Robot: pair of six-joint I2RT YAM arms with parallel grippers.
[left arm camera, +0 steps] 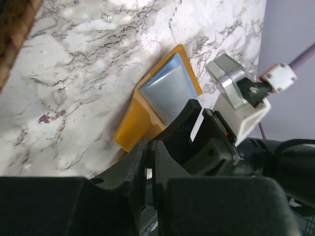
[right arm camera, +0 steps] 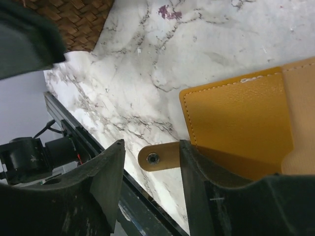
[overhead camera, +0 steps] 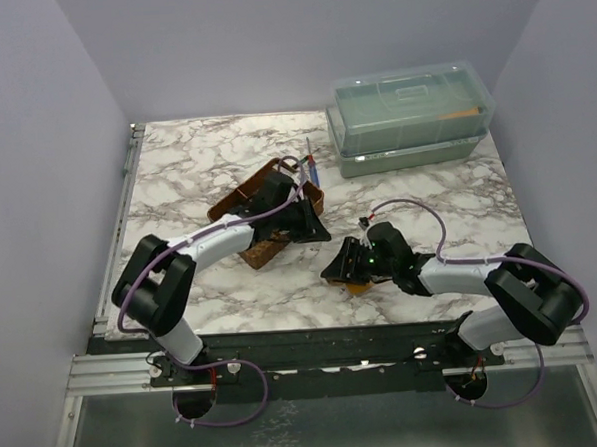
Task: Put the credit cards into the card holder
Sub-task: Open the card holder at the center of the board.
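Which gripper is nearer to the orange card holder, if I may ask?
Right. The right gripper sits at the card holder, its snap tab between the open fingers; the left gripper hangs over the brown tray, farther back.

L end effector [left arm camera: 150, 150] pinched, R end effector [right arm camera: 151, 155] open

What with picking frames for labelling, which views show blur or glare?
Top external: sharp, evenly lit, soft shadows. Left wrist: card holder in focus, its pale inner face shiny; near black housing blurred. Right wrist: card holder crisp; dark shape at upper left blurred.
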